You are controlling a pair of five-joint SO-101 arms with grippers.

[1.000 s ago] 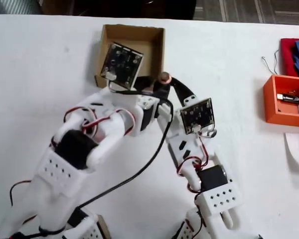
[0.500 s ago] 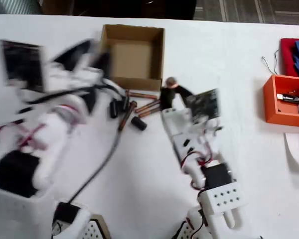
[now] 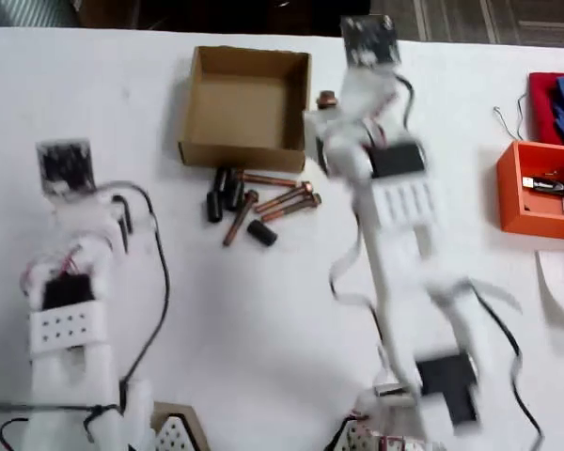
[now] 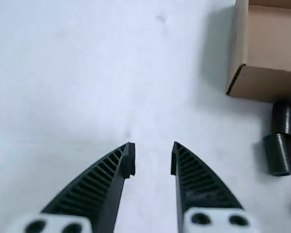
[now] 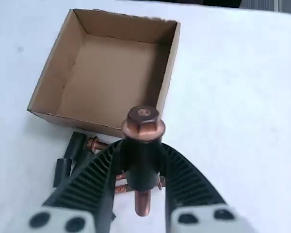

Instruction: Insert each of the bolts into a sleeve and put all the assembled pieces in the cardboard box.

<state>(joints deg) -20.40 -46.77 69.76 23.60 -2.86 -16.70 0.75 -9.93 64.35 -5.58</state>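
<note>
My right gripper (image 5: 141,151) is shut on an assembled piece (image 5: 140,167), a black sleeve with a copper bolt through it, head (image 5: 143,121) up. It hangs above the table just beside the open cardboard box (image 5: 114,73), which holds nothing. In the high view this piece (image 3: 326,99) is off the box's (image 3: 249,105) right wall. My left gripper (image 4: 153,158) is open over bare table, left of the box corner (image 4: 262,82). Loose copper bolts (image 3: 284,200) and black sleeves (image 3: 216,202) lie in front of the box.
An orange bin (image 3: 538,193) and red and blue cloth (image 3: 556,103) sit at the right edge of the table. Black cables trail from both arms. Two sleeves (image 4: 280,141) lie near the box corner in the left wrist view.
The left arm pulled away from the box, swinging left and back. The right arm stretched forward, carrying the sleeved bolt up beside the box's right wall.
</note>
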